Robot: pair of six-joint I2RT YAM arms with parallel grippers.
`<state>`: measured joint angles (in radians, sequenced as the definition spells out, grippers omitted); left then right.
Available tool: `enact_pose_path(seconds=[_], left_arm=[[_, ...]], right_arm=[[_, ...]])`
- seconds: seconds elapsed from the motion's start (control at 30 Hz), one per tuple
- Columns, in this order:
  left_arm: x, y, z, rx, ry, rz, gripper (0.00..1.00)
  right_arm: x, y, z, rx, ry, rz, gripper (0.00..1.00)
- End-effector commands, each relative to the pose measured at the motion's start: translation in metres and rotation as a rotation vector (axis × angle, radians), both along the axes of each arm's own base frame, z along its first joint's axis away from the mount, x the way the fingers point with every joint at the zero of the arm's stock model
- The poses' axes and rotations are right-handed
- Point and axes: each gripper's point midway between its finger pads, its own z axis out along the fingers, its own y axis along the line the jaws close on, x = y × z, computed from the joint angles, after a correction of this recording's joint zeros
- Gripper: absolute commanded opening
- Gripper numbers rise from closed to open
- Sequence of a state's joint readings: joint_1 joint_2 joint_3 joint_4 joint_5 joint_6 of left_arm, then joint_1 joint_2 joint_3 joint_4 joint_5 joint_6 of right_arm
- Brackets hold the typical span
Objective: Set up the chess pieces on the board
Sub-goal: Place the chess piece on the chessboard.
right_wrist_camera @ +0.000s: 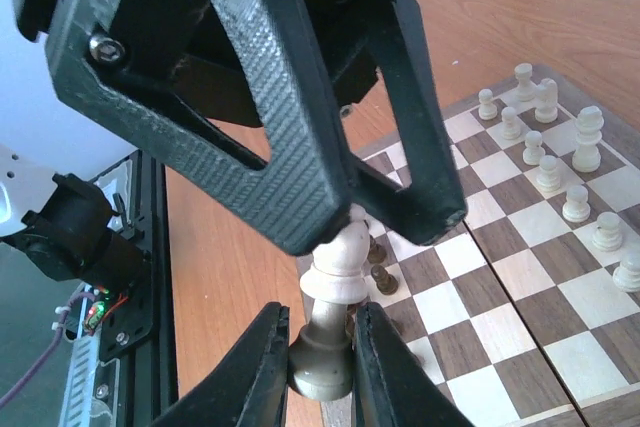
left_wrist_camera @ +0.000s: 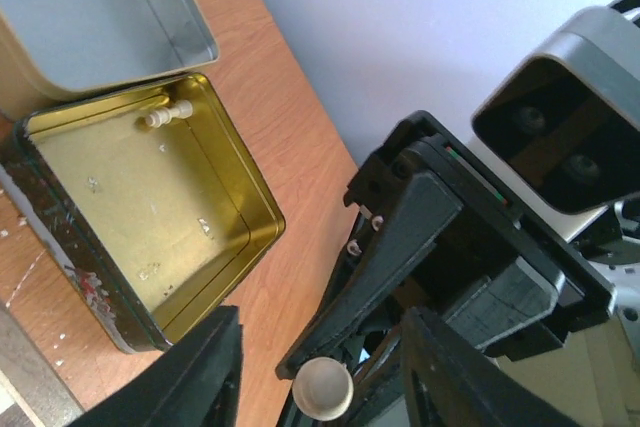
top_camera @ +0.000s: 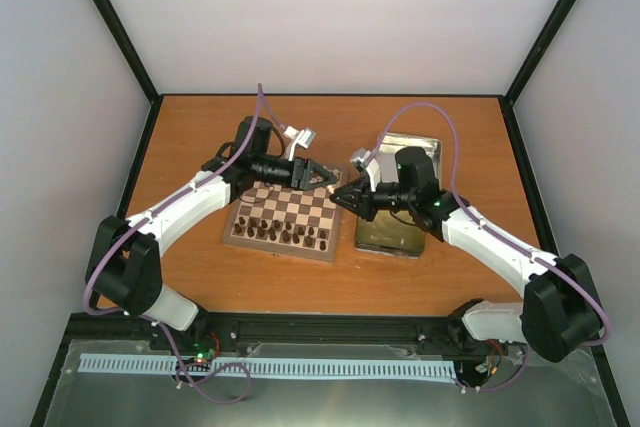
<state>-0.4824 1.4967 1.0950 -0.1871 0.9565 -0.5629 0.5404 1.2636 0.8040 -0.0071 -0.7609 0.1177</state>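
My right gripper (right_wrist_camera: 320,315) is shut on the base of a cream-white bishop (right_wrist_camera: 340,269) and holds it in the air over the board's right edge (top_camera: 330,237). My left gripper (right_wrist_camera: 368,225) faces it, tip to tip. Its fingers stand apart on either side of the bishop's head. In the left wrist view the bishop's round end (left_wrist_camera: 322,389) shows between my spread left fingers (left_wrist_camera: 195,377), with a gap on each side. Several cream pieces (right_wrist_camera: 560,172) stand on the board (right_wrist_camera: 520,287). Both grippers meet in the top view, left (top_camera: 328,180) and right (top_camera: 339,195).
Dark brown pieces (top_camera: 280,233) fill the board's near rows. The open gold tin (left_wrist_camera: 240,237) lies right of the board and holds a cream piece (left_wrist_camera: 168,114). The silver lid (left_wrist_camera: 200,42) lies behind it. Black frame posts and white walls bound the table.
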Motion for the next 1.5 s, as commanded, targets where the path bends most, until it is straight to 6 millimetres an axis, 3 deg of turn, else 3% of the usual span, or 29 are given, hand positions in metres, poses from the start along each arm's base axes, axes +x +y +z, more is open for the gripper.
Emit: enact_pose_path(seconds=[0.0,0.1,0.4,0.53,0.6,0.67,0.73,0.8,0.87,0.93,1.0,1.1,1.23,1.47], left_arm=[[-0.009,-0.002,0.018,-0.048,-0.034,-0.07,0.38],[-0.012,-0.001,0.016,-0.031,-0.023,-0.073,0.29],[-0.016,0.001,0.011,-0.026,-0.019,-0.085,0.22],[-0.016,0.001,0.012,-0.029,-0.026,-0.087,0.09],[-0.015,0.001,0.016,-0.036,-0.043,-0.082,0.02],[-0.009,0.002,0.018,-0.026,-0.074,-0.05,0.01],[0.002,0.007,0.018,0.016,-0.128,0.019,0.01],[0.022,0.02,0.005,0.125,-0.178,0.155,0.01],[0.048,0.046,-0.015,0.282,-0.221,0.34,0.01],[0.072,0.081,-0.033,0.443,-0.253,0.55,0.01],[0.091,0.12,-0.044,0.591,-0.29,0.752,0.01],[0.108,0.144,-0.048,0.696,-0.353,0.871,0.01],[0.13,0.154,-0.058,0.794,-0.378,0.935,0.01],[0.166,0.153,-0.071,0.816,-0.383,0.947,0.01]], right_arm=[[0.001,0.006,0.007,0.002,-0.033,0.036,0.1],[0.004,0.006,0.006,-0.005,-0.036,0.023,0.1],[0.011,0.007,0.008,-0.007,-0.047,0.002,0.1],[0.011,0.008,0.011,-0.001,-0.049,0.005,0.1],[0.012,0.007,0.01,-0.004,-0.047,0.003,0.14],[0.014,0.005,0.008,-0.017,-0.044,-0.017,0.27],[0.02,-0.001,0.001,-0.055,-0.036,-0.078,0.48],[0.03,-0.011,-0.008,-0.098,-0.026,-0.168,0.67],[0.037,-0.024,-0.016,-0.135,-0.022,-0.256,0.84],[0.042,-0.036,-0.026,-0.164,-0.012,-0.332,0.94],[0.043,-0.046,-0.033,-0.181,0.0,-0.386,0.96],[0.041,-0.054,-0.046,-0.203,0.035,-0.423,0.96],[0.039,-0.058,-0.054,-0.211,0.066,-0.442,0.96],[0.035,-0.058,-0.054,-0.201,0.082,-0.433,0.96]])
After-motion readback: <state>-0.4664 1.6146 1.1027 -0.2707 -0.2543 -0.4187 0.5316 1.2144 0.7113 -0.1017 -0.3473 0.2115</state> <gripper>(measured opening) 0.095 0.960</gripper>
